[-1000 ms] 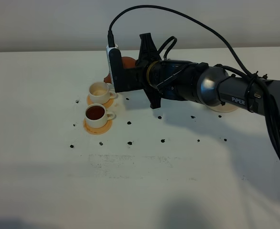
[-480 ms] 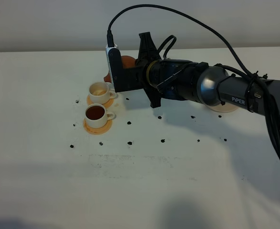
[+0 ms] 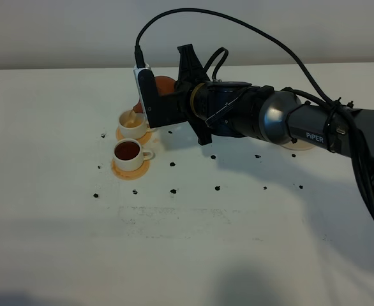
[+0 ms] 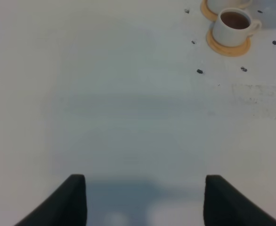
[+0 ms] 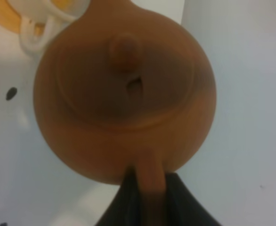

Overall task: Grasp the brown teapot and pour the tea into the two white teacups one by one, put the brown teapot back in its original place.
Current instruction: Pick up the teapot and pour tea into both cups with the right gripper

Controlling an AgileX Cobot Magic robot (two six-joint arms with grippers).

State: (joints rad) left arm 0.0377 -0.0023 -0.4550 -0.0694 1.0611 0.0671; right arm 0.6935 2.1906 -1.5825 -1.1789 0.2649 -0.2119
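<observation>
**Teapot tipped at second cup, hung by its handle alone**

The right gripper (image 5: pixel 147 195) is clamped narrow on the loop handle (image 5: pixel 150 172) of the teapot (image 5: pixel 124 103), and nothing else supports the pot. It hangs tilted just above the far cup (image 3: pixel 133 123); whether tea is running cannot be told. That cup shows pale inside, while the near cup (image 3: pixel 127 153), just beside it on its own coaster (image 3: pixel 131 171), is dark with tea. The left gripper (image 4: pixel 145 202) hangs spread wide and empty over bare table (image 3: pixel 206 255), well apart from the pour.

The likely trouble starts at the grip: a clay pot pinched on a thin handle may swivel in the jaws and throw the stream past so small a rim. A steeper tilt could let the knobbed lid (image 5: pixel 91 89), which nothing holds down, slide off towards the cup. The full near cup sits close enough that a low pot or the arm (image 3: pixel 283 121) might knock it. The saucer (image 3: pixel 302 145), half hidden behind the arm, lies well away, so drips could mark the table on the way back
</observation>
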